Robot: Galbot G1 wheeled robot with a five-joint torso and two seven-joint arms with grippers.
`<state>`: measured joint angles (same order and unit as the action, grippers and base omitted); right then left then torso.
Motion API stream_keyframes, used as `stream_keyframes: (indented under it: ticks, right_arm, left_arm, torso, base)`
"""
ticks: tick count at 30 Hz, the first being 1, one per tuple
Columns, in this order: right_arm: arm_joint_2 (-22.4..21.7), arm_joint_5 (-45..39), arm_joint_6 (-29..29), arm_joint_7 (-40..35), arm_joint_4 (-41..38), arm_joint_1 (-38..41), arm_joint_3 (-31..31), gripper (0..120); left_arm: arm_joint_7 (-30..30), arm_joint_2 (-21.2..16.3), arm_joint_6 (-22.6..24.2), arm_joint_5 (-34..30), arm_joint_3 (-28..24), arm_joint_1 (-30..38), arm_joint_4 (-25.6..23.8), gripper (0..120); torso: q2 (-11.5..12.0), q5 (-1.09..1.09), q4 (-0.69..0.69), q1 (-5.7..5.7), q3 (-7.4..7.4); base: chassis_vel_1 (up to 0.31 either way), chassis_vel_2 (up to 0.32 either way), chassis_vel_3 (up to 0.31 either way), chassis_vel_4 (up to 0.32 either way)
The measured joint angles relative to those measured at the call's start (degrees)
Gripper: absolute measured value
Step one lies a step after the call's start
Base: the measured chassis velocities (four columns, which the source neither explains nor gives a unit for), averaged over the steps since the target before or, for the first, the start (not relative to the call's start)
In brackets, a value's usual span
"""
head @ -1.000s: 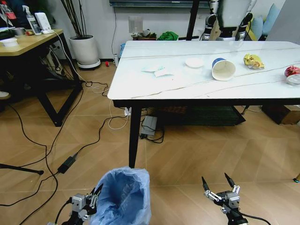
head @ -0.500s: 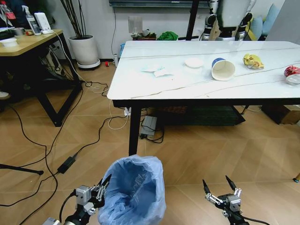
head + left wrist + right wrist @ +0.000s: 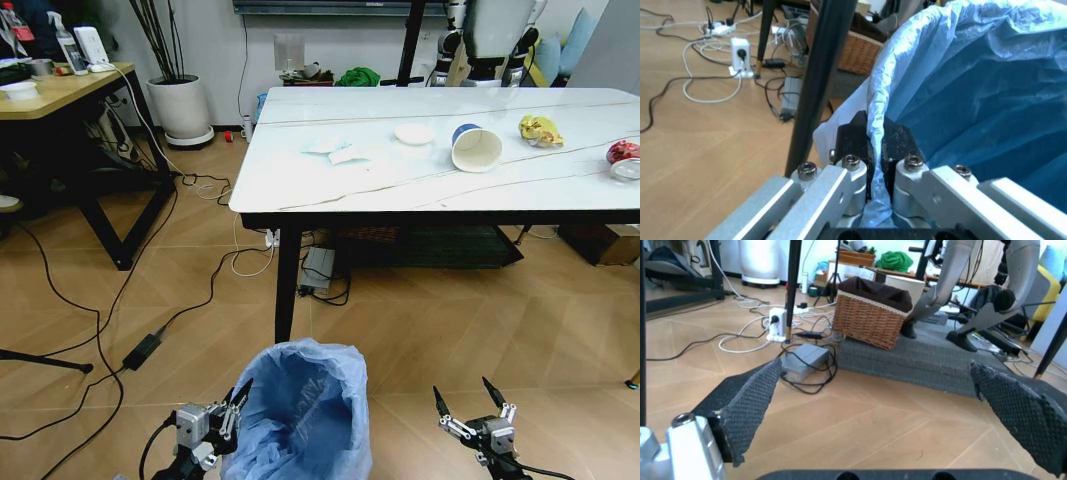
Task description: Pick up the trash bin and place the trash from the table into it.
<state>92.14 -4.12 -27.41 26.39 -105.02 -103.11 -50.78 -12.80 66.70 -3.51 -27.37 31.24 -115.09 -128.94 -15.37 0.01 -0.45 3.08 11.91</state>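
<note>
— Where's the left hand (image 3: 236, 402)?
— At seven o'clock in the head view, pinching the rim of the blue-bagged trash bin (image 3: 305, 415).
— And the right hand (image 3: 467, 402)?
— At five o'clock, spread wide, holding nothing.
— The trash?
— On the white surface (image 3: 380, 178) toward one o'clock: paper cup (image 3: 476, 148), white lid (image 3: 414, 133), yellow wrapper (image 3: 540, 129), tissues (image 3: 336, 151).

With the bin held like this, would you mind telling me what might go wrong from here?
1. The left gripper is shut on the bag rim of the bin. If the thin plastic is all it pinches, it might slip or tear.
2. The table edge and its black leg stand just ahead; the bin could bump them.
3. Cables trail across the floor nearby and could snag the base.
</note>
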Motion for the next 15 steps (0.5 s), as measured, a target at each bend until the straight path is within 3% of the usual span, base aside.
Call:
stream_keyframes:
  ticks: [15]
  right_arm:
    - [0.0, 0.3, 0.0, -0.1, 0.2, 0.4, 0.2, 100]
  left_arm:
    - [-1.4, 1.2, 0.7, 0.5, -0.9, 0.5, 0.7, 0]
  torso:
    - [-1.0, 0.0, 0.0, 0.43, 0.6]
  base:
    - [0.0, 0.0, 0.0, 0.0]
